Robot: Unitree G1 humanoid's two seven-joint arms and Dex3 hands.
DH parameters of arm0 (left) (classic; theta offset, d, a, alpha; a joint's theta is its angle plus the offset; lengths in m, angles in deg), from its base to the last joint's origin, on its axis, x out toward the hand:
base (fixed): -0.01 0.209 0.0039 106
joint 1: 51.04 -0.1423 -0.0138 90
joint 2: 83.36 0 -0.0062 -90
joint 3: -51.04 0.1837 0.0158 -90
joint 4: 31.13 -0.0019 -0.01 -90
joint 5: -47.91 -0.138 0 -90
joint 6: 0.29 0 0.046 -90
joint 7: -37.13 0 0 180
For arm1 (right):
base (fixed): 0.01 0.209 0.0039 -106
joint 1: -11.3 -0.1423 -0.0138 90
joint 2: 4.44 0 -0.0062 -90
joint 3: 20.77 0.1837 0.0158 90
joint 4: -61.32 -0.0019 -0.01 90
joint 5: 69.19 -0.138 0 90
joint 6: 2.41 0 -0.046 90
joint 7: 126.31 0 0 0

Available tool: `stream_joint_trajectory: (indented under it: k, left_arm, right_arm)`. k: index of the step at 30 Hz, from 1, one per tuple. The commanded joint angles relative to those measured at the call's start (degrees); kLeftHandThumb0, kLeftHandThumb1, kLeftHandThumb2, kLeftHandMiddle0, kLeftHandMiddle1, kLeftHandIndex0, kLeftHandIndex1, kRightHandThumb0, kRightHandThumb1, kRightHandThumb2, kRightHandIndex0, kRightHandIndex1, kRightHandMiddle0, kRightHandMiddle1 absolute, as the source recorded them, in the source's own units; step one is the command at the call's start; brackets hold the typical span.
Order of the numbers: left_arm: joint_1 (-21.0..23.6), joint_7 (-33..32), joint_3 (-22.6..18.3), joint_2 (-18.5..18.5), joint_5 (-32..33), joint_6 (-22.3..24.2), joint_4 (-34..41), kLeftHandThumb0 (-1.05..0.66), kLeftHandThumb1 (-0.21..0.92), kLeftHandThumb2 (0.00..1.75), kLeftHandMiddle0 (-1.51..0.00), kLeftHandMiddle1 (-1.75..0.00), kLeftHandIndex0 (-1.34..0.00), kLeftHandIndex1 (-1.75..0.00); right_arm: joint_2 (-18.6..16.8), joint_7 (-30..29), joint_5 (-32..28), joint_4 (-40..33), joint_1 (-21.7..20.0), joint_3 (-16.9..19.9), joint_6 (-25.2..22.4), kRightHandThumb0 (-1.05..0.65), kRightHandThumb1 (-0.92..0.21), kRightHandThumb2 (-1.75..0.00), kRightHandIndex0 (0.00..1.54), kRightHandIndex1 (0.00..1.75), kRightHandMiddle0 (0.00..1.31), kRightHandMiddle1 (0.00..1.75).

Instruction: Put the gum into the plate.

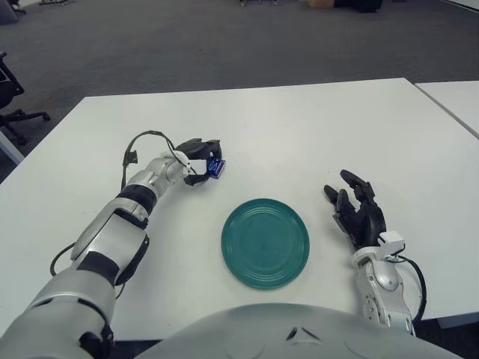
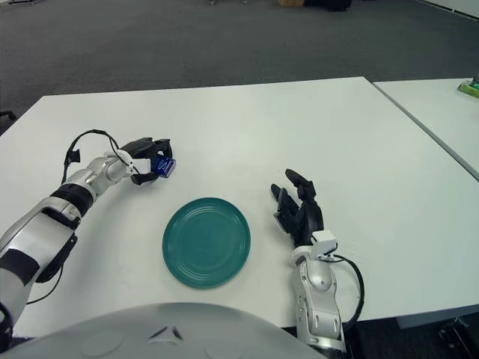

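**Gum in left hand, plate lying toward robot's right**

Left hand (image 1: 199, 158) is pinching the gum (image 1: 216, 167) above the table (image 1: 299, 127); plate (image 1: 266, 242) is lying nearer the robot & to its right. Right hand (image 1: 358, 215), fingers spread, is idling right of plate.

white table (image 1: 299, 127), rectangular, over grey carpet floor (image 1: 187, 45). only a round teal plate (image 1: 265, 242) lies flat on it, near the front edge, roughly centred. second white table (image 1: 456, 101) just beside it on the right, narrow gap between.
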Motion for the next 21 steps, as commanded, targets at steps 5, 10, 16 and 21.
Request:
stream_joint_trajectory:
  k: [5,10,16,21]
  left_arm:
    - [-2.9,-0.5,-2.2,4.6,-0.5,2.0,12.3,-0.01,0.18,1.45,-0.71,-1.74,-0.55,-1.64]
    - [-4.6,1.5,-5.0,5.9,1.2,3.9,20.7,0.00,0.15,1.46,-0.80,-1.61,-0.51,-1.73]
    - [-8.5,4.4,-8.7,6.8,3.9,6.3,33.0,0.00,0.16,1.47,-0.78,-1.62,-0.50,-1.74]
    - [-11.2,4.3,-10.7,6.1,6.4,4.7,39.3,0.00,0.19,1.45,-0.75,-1.65,-0.48,-1.75]
  right_arm:
    - [-0.4,-0.4,0.0,-0.8,0.7,-0.3,-1.1,-0.68,-0.92,-0.73,0.60,0.05,0.00,0.79]
    - [-0.4,-0.4,0.3,-1.2,1.3,-0.5,-0.9,-0.68,-0.92,-0.74,0.60,0.05,0.00,0.79]
    - [-0.3,0.2,-0.4,-0.6,1.5,-0.3,-0.3,-0.67,-0.92,-0.73,0.62,0.07,0.00,0.80]
    - [-0.2,0.6,-0.4,0.0,1.2,-0.4,0.3,-0.67,-0.92,-0.74,0.63,0.07,0.00,0.81]
